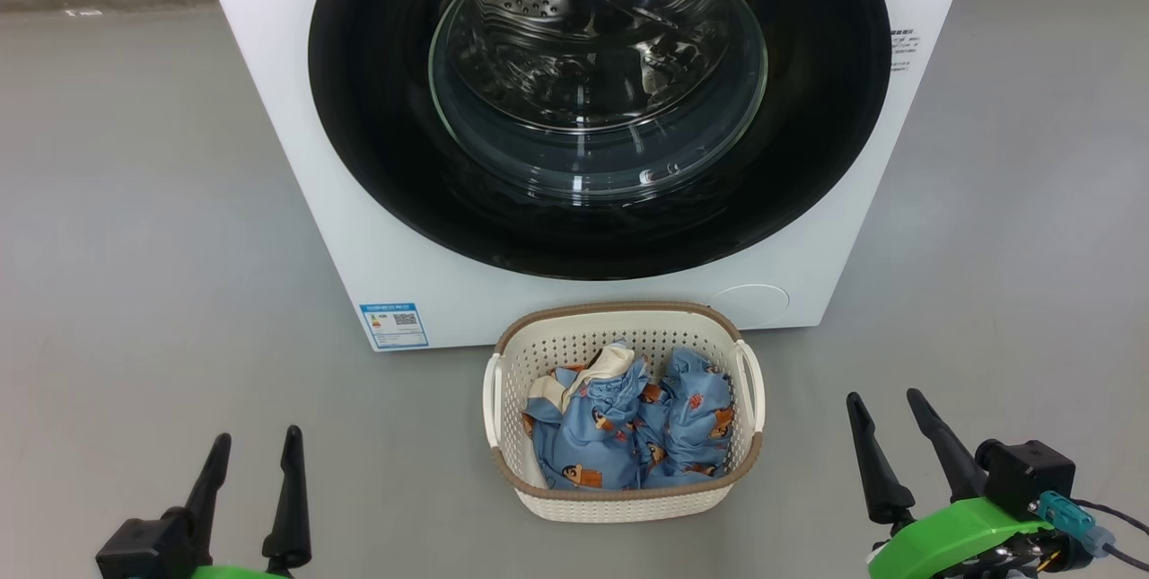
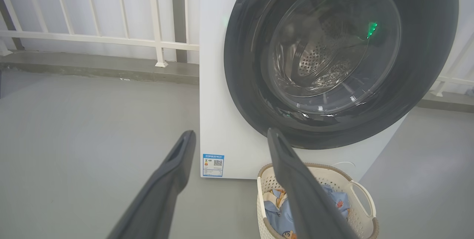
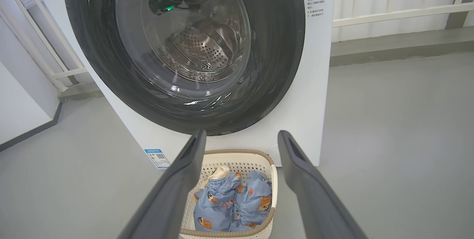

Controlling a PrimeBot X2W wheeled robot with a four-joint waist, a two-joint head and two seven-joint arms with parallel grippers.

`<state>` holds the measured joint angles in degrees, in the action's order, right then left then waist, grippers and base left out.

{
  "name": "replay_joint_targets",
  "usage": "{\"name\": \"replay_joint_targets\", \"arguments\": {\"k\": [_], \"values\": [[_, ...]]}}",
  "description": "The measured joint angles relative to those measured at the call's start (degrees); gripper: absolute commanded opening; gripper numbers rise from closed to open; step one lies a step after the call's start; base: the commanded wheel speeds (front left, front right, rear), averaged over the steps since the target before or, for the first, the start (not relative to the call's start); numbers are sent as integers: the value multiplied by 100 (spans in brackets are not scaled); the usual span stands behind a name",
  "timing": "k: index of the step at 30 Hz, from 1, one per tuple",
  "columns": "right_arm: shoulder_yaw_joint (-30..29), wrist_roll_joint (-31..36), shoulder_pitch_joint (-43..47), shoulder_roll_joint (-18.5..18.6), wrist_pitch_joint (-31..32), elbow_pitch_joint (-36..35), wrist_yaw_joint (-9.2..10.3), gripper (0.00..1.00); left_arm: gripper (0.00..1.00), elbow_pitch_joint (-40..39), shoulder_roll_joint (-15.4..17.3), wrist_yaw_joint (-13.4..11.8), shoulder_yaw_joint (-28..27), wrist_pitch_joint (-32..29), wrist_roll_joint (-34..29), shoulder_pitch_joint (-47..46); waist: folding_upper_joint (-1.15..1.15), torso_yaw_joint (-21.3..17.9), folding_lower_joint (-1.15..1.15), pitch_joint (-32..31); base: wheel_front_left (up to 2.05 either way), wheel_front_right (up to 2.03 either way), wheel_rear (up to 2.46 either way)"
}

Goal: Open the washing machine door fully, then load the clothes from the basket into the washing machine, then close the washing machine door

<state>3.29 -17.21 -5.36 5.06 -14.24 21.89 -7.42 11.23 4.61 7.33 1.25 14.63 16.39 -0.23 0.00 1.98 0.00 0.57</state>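
Note:
The white washing machine [image 1: 296, 166] stands ahead with its round black-rimmed door [image 1: 386, 166] shut flat against the front; the steel drum shows through the glass. On the floor before it sits the cream basket [image 1: 624, 503] holding the light-blue printed clothes [image 1: 628, 435]. My left gripper [image 1: 256, 443] is at the lower left, open and empty, well left of the basket. My right gripper [image 1: 887, 401] is at the lower right, open and empty, right of the basket. The door [image 2: 240, 83] and basket [image 2: 355, 187] show past my left fingers; the clothes [image 3: 233, 205] are seen past my right fingers.
Grey floor [image 1: 135, 247] spreads on both sides of the machine. A white railing [image 2: 92, 39] on a low concrete kerb runs behind it. A blue label sticker [image 1: 393, 325] and round filter cap [image 1: 750, 302] mark the machine's lower front.

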Motion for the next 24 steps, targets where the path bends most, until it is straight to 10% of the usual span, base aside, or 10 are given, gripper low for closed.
{"name": "replay_joint_targets", "arguments": {"k": [24], "values": [[-124,3,-3,-108,0,-78,0,100,100,-46,16,0,-25,0,-202,-127,0,8,0,208,45,45,-89]]}}
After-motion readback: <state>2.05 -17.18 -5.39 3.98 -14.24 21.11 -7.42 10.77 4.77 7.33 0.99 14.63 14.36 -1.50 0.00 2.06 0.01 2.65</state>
